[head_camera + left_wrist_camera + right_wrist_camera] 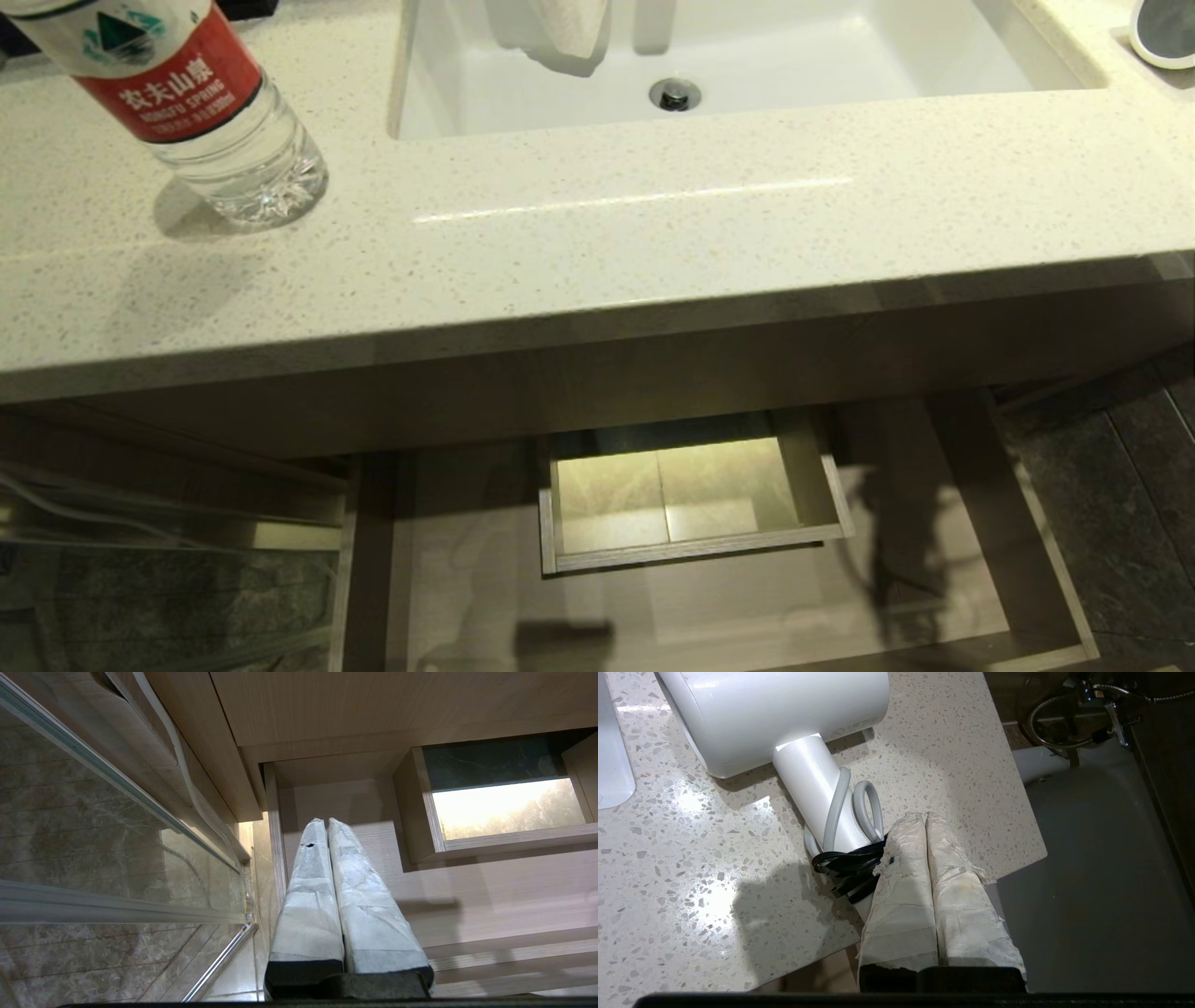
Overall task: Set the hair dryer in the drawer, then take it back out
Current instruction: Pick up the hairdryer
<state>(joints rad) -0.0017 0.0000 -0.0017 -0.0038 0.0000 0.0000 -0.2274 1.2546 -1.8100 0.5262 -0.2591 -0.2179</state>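
Lying on the speckled countertop, the hair dryer has its bundled cord and black tie at the handle end, just beside the right gripper, whose taped fingers are pressed together on nothing. Below, the drawer stands pulled out under the sink. The left gripper hangs clenched and empty over the drawer. A water bottle stands left of the sink.

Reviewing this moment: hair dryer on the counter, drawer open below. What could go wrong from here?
1. The right gripper is shut beside the hair dryer handle, near the black tie; it holds nothing and could nudge the dryer instead of gripping.
2. The handle end lies near the countertop edge, so a push might tip it off.
3. The drawer sits under the counter overhang, so the dryer could clip it going in.
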